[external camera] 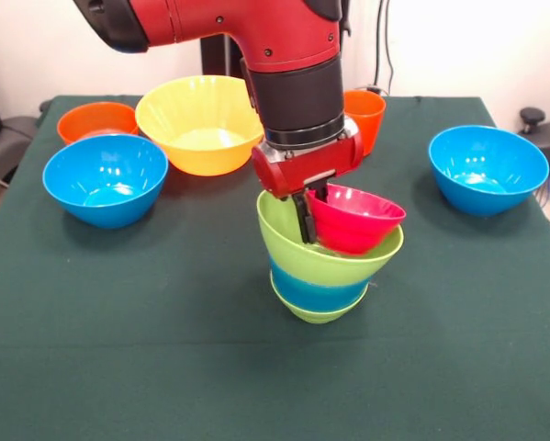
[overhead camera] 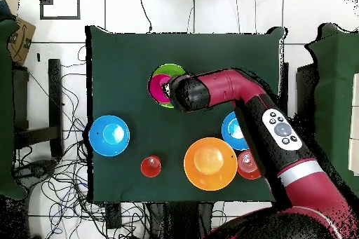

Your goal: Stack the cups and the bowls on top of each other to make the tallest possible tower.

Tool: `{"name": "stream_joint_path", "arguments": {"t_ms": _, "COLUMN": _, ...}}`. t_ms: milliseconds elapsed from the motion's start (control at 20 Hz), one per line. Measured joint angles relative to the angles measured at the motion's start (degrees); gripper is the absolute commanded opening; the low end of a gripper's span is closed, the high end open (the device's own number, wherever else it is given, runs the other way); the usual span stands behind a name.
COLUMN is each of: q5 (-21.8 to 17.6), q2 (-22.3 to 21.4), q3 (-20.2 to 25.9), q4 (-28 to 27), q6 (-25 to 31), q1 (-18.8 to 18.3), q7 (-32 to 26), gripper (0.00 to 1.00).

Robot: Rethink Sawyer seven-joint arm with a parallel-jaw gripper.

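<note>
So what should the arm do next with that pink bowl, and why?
Probably lower it a little and straighten it, then let go. The fingers grip the rim of the red-pink bowl, which sits tilted, partly inside the lime green bowl at the top of the tower. That top bowl leans too, so a gentle release looks safer than a drop.

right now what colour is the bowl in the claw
Red-pink bowl, clearest in the front view, held by the claw over the tower.

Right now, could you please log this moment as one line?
gripper | shut on red-pink bowl rim | bowl tilted in tower top | bowl not released
</note>
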Motion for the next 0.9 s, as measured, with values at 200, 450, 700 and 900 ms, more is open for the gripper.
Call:
{"name": "stream_joint_path", "arguments": {"t_ms": 200, "q5": -0.1, "q2": 0.0, "q3": -0.1, "q4": -0.8, "q6": 0.0, "q1": 0.2, "q7": 0.0, "gripper": 0.0}}
{"name": "stream_joint_path", "arguments": {"t_ms": 450, "q5": -0.2, "q2": 0.0, "q3": -1.0, "q4": -1.6, "q6": 0.0, "q1": 0.8, "q7": 0.0, "gripper": 0.0}}
{"name": "stream_joint_path", "arguments": {"t_ms": 700, "q5": -0.3, "q2": 0.0, "q3": -1.7, "q4": -2.2, "q6": 0.0, "q1": 1.5, "q7": 0.0, "gripper": 0.0}}
{"name": "stream_joint_path", "arguments": {"t_ms": 900, "q5": -0.4, "q2": 0.0, "q3": -2.8, "q4": -2.4, "q6": 0.0, "q1": 2.4, "q7": 0.0, "gripper": 0.0}}
